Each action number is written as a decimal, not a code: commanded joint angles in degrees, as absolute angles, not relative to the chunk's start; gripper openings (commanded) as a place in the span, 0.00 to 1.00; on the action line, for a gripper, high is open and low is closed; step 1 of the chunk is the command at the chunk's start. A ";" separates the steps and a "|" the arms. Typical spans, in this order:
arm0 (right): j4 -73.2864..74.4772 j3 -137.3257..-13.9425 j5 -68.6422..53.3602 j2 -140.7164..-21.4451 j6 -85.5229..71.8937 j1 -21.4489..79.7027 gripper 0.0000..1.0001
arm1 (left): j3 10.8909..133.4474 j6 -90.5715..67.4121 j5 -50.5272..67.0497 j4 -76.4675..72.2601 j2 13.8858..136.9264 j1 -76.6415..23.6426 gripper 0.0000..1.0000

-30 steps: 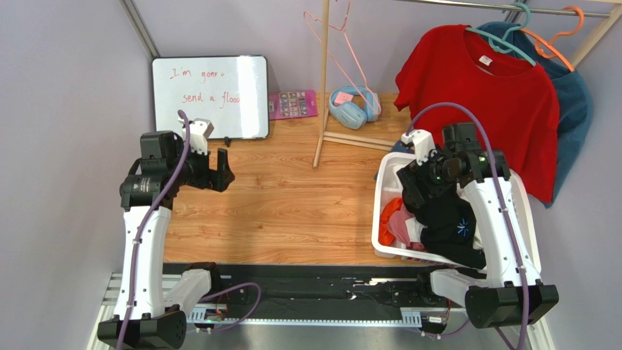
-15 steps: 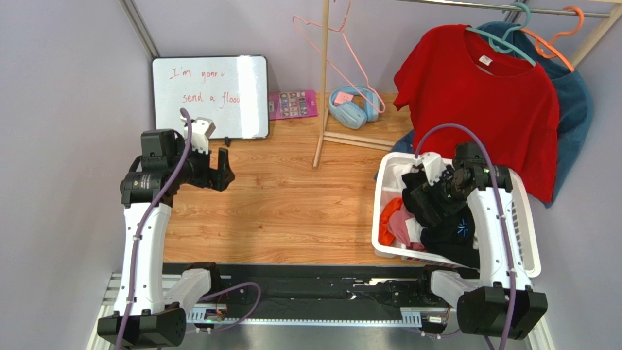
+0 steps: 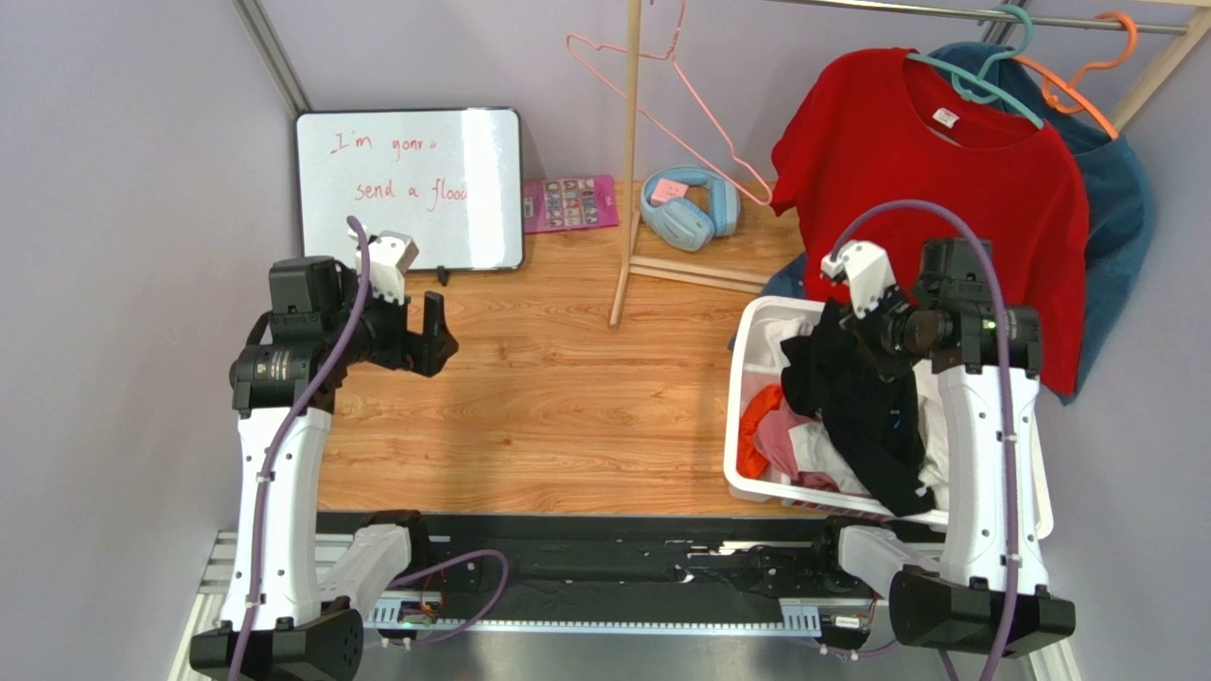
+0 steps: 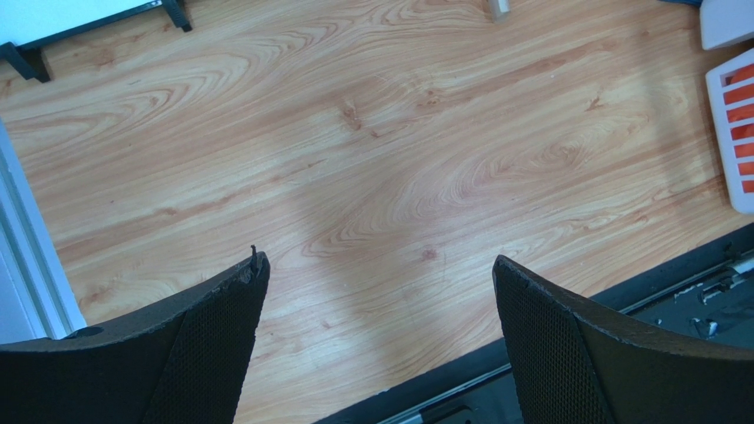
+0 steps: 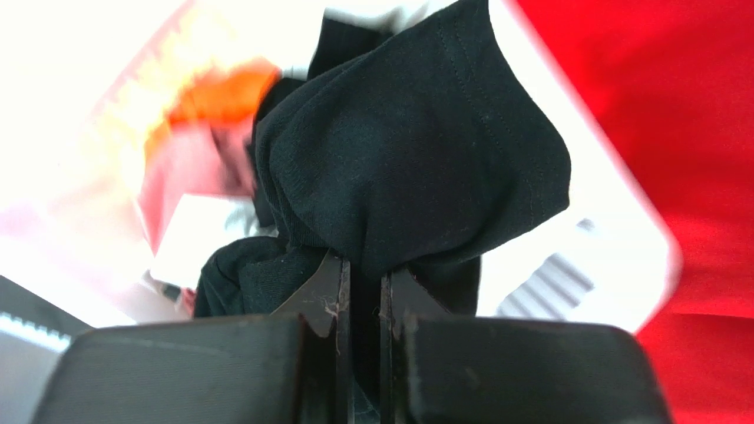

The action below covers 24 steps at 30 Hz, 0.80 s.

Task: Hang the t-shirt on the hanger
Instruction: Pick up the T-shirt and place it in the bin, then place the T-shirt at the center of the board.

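On the right side of the table [image 3: 569, 383], the right gripper [image 3: 836, 338] is clamped shut on a bunch of black fabric, the t-shirt [image 3: 870, 419], and holds it above a white laundry basket [image 3: 738, 426]. Most of the shirt hangs down from the pinch, its lower end trailing into the basket among orange, pink and white clothes. The right wrist view shows the two fingers pressed together with a fold of the black cloth between them. The pink wire hanger [image 3: 682, 121] hangs empty from a wooden rack at the back of the table, well apart from the shirt. A red t-shirt [image 3: 938, 213] hangs on the rail further right. The left gripper [image 3: 434, 334] hovers over bare wood at the left, jaws wide apart, holding nothing. Judged from this, the task is at an early stage: the shirt is gripped and partly out of the basket, but it is bunched up, the hanger is untouched, and spreading the shirt and threading the hanger through it are not yet done
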State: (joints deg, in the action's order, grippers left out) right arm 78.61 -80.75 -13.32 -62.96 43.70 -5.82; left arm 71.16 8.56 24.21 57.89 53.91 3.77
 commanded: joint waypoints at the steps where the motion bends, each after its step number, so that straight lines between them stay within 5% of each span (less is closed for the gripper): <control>1: 83.93 -96.01 -22.49 -63.98 41.40 -5.80 0.00 | 73.12 9.32 25.58 56.08 53.88 3.78 0.99; 11: 78.32 -121.62 -39.45 -70.49 25.53 -4.31 0.00 | 76.46 8.52 38.74 51.68 50.63 3.87 0.99; 21: 41.02 -119.10 -54.22 -67.32 -9.96 -1.59 0.00 | 75.24 9.85 63.70 44.84 49.40 3.08 0.99; 24: 31.41 -118.48 -53.10 -68.20 -19.12 2.45 0.00 | 72.43 10.54 62.68 41.14 48.00 -2.00 0.98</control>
State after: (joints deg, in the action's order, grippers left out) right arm 54.52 -118.72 -49.50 -68.27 0.14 -1.13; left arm 75.11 9.30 55.96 47.57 49.30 2.39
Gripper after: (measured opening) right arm 0.039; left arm 0.989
